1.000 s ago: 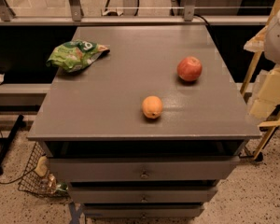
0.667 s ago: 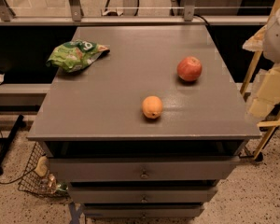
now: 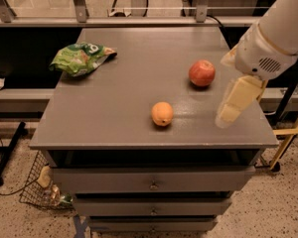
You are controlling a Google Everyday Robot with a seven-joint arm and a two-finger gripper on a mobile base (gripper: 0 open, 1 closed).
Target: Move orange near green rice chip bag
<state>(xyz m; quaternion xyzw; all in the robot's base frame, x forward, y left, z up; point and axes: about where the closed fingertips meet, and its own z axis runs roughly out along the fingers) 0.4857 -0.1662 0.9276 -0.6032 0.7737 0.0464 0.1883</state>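
The orange [image 3: 162, 113] is a small yellow-orange fruit lying on the grey cabinet top [image 3: 134, 83], near the front and a little right of the middle. The green rice chip bag [image 3: 81, 58] lies crumpled at the far left of the top, well apart from the orange. My gripper [image 3: 230, 111] hangs from the white arm [image 3: 275, 36] over the right front part of the top, to the right of the orange and apart from it. It holds nothing that I can see.
A red apple [image 3: 202, 73] sits behind and to the right of the orange, close to the arm. Drawers [image 3: 151, 185] are below the top. A wire basket [image 3: 42, 190] stands on the floor at left. A rail [image 3: 139, 21] runs behind the cabinet.
The arm has swung in from the right edge and now reaches over the right side of the cabinet top. The orange, apple and bag have not moved.
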